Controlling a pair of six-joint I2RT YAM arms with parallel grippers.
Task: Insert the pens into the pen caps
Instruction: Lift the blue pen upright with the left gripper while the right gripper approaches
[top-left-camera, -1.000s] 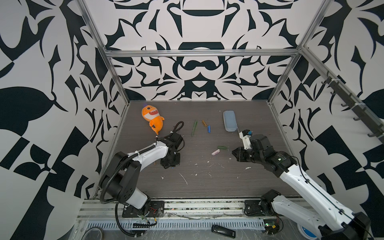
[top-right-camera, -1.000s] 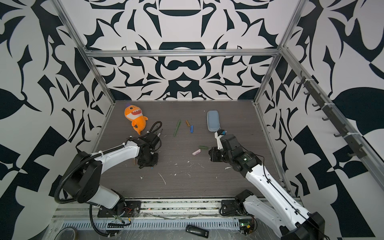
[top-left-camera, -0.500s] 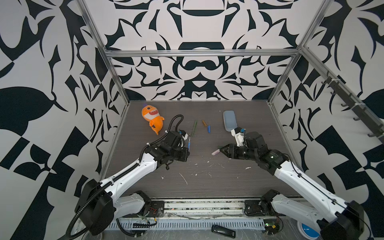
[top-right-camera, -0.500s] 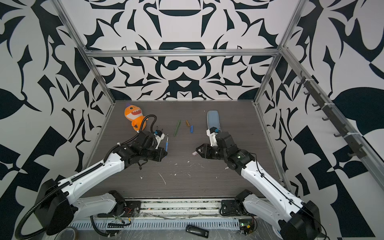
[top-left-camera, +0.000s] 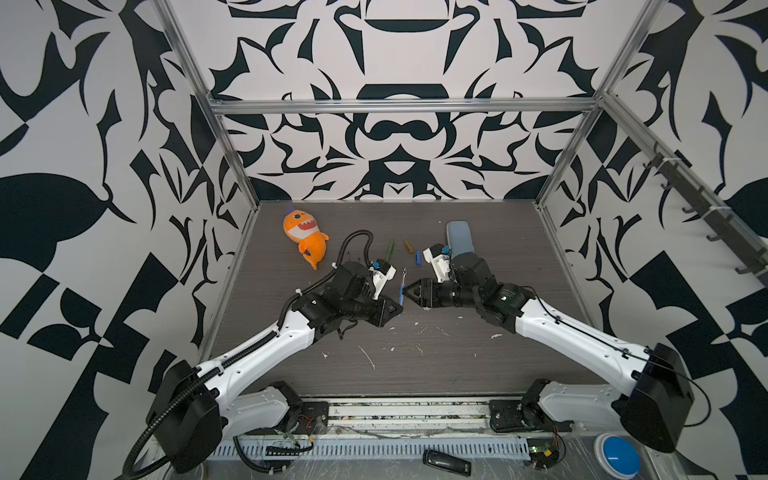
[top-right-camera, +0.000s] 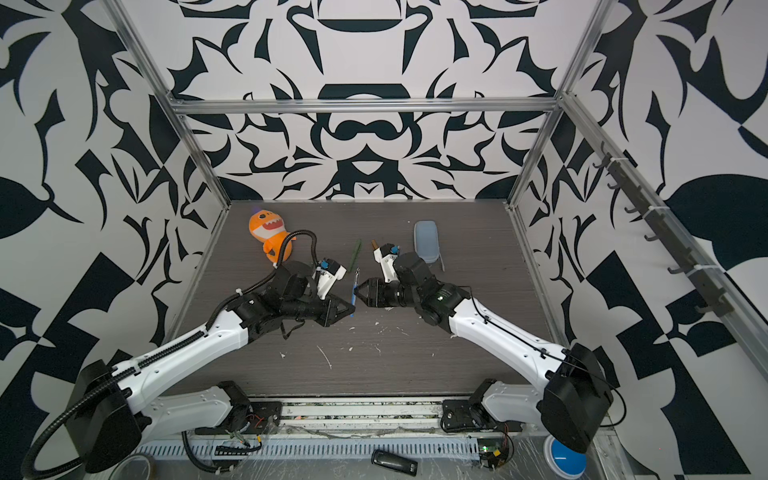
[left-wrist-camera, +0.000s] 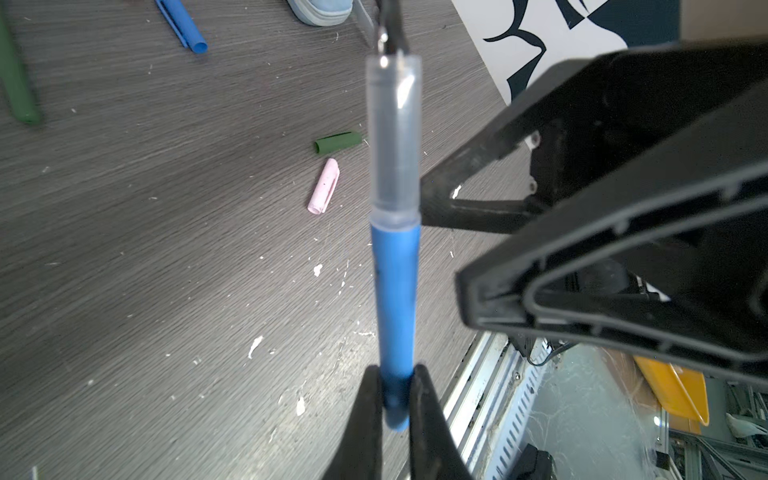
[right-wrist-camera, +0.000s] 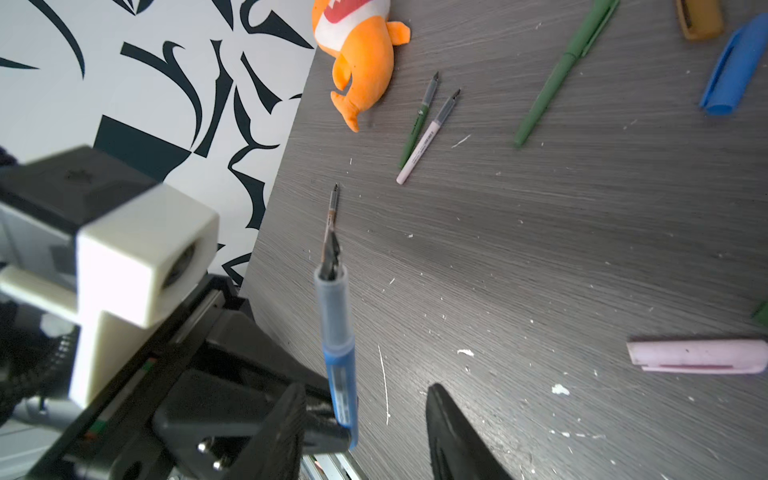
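1. Fingers (left-wrist-camera: 361, 415) of left gripper (left-wrist-camera: 397, 382) pinch rear end of blue pen (left-wrist-camera: 395, 291), held in air.
2. Right gripper (top-left-camera: 409, 290), spread and empty beside it, should fetch blue cap (left-wrist-camera: 183, 25) from table (top-left-camera: 478, 365), mouth facing tip.

You're in robot lab test cell, not home or shop. Black-and-white patterned panels (top-left-camera: 399, 54) enclose three sides, fixed to aluminium frame (top-left-camera: 399, 104). Grey wood-grain tabletop (top-left-camera: 478, 365) at centre; slotted cable duct (top-left-camera: 374, 449) and bare circuit board (top-left-camera: 540, 451) along bottom edge.
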